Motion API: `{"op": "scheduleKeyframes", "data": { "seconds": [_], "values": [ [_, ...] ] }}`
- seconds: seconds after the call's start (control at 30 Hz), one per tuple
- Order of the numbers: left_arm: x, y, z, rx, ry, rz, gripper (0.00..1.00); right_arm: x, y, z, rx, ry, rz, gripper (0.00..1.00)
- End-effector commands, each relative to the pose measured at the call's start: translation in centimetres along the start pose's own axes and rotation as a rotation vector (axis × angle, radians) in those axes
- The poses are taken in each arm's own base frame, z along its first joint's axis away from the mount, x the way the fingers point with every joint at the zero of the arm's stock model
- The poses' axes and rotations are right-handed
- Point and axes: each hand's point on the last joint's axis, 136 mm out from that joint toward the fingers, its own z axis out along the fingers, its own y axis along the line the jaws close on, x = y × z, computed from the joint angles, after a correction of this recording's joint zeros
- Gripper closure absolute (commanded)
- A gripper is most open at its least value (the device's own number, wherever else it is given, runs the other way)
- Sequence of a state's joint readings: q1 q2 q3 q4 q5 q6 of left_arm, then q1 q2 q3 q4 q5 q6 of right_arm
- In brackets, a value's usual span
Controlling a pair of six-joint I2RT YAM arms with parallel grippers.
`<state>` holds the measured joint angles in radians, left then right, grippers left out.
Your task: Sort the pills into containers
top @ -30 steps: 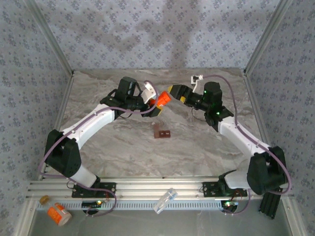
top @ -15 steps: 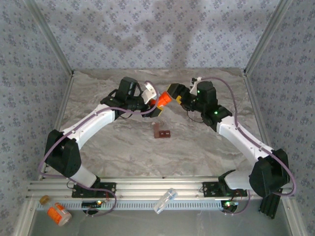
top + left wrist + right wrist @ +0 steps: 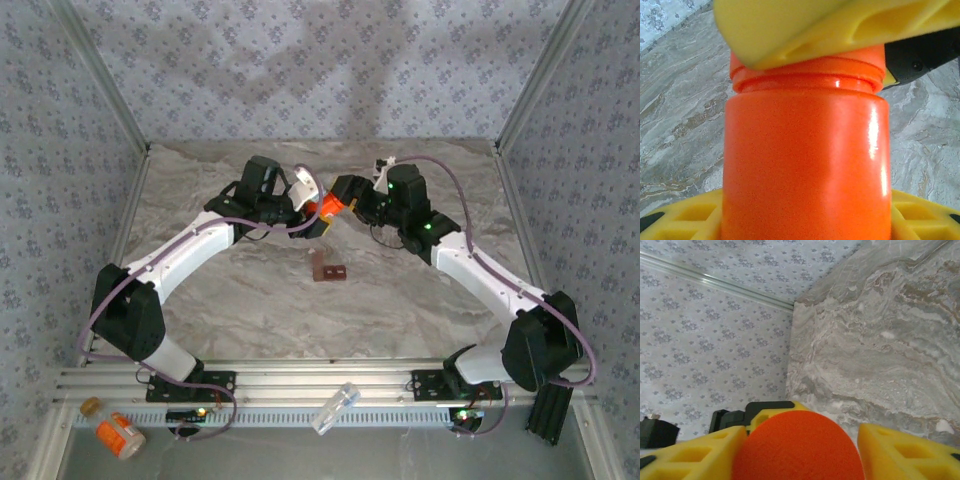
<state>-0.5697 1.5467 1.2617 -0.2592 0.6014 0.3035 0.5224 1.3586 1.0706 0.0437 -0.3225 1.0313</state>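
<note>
- The gravest risk is to the orange bottle (image 3: 805,165), which hangs in the air over the back of the worktop (image 3: 250,310). The left fingers (image 3: 685,215) are clamped on its body, and the right fingers (image 3: 695,455) are closed against its top end. With two arms on one stiff thing, an off-axis twist or pull from the right could, I judge, wrench it out of the left grip and drop it.
- Next is a spill. If the top comes free while the bottle is tilted, whatever is inside could scatter across the marble pattern, where small pieces would be hard to find. No pills can be seen, so I cannot tell what the bottle holds.
- The least risk is to the containers (image 3: 328,270). This dark red-brown box lies flat at mid-worktop, on the near side of the held bottle and apart from both arms. It looks light, so a falling bottle or a low sweep could knock it askew.
- Pale wallpaper (image 3: 320,70) with a small repeating motif closes in three sides, edged by aluminium posts.
- The worktop is grey-veined, marble-look and bare around the box.
- On the near rail lies a clear plastic tube (image 3: 335,408). A labelled orange bottle (image 3: 118,437) lies at the near left corner.
</note>
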Motion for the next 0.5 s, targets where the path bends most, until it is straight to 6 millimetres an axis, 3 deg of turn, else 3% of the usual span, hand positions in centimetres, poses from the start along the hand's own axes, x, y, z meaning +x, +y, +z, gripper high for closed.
{"op": "scheduleKeyframes", "data": {
  "seconds": [0.0,0.27,0.4,0.47],
  "values": [
    [-2.0,-0.3,-0.4,0.01,-0.047,0.048,1.0,-0.1,0.5,0.0,-0.01,0.007,-0.023,0.48],
    [-2.1,-0.6,-0.7,0.016,-0.049,0.052,1.0,-0.8,-0.5,-0.5,-0.068,0.007,-0.141,0.52],
    [-2.2,-0.9,-0.8,0.031,-0.053,0.048,1.0,-0.9,0.9,-0.9,-0.27,0.013,-0.411,0.51],
    [-2.2,-1.0,-0.9,0.035,-0.055,0.044,1.0,-1.1,0.7,-1.4,-0.357,0.01,-0.44,0.51]
  ]
}}
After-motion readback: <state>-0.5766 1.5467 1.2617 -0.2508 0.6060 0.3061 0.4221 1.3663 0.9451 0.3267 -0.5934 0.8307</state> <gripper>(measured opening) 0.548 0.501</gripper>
